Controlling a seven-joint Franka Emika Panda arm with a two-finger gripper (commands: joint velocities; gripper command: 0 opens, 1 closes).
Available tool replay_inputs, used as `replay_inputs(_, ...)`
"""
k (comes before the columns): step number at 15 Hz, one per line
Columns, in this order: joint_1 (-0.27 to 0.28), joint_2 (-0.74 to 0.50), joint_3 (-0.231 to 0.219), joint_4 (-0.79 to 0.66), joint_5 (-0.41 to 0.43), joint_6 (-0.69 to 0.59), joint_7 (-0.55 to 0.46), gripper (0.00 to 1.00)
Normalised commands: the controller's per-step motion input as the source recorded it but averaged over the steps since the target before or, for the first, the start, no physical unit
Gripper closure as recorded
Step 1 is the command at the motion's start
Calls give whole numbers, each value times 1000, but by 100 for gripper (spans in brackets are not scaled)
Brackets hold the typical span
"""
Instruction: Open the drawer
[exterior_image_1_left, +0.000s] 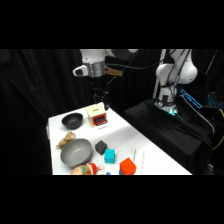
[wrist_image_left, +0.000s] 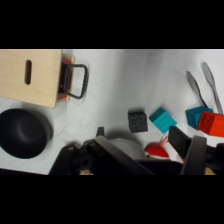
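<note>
"Where was the drawer (wrist_image_left: 64, 80)?"

"Far end of the bench (exterior_image_1_left: 145, 150), by the black bowl (wrist_image_left: 22, 132). From my wrist view its handle (wrist_image_left: 76, 81) lay up and left of the gripper (wrist_image_left: 145, 155), bar running crosswise. Fingers: couldn't tell."

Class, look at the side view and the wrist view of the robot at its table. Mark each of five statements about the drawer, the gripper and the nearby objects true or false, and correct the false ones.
1. The drawer has a dark loop handle on a red front. True.
2. The gripper holds the handle. False: it is above the box, apart from the handle.
3. A small black bowl sits beside the drawer's box. True.
4. The teal cube lies inside the black bowl. False: it rests on the table, near a dark cube.
5. The box top is blue. False: it is pale tan.
</note>
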Motion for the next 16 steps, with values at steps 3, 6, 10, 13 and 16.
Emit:
replay_inputs(3, -33, -7, 5, -24, -1, 40, 79, 0)
replay_inputs(6, -57, -84, -25, -127, 7, 101, 107, 0)
replay_inputs(10, -62, -156, -42, -235, 5, 194, 113, 0)
replay_inputs(13, -56, -166, -46, -292, -44, 337, 134, 0)
replay_inputs(16, -51, -116, -43, -283, -46, 407, 104, 0)
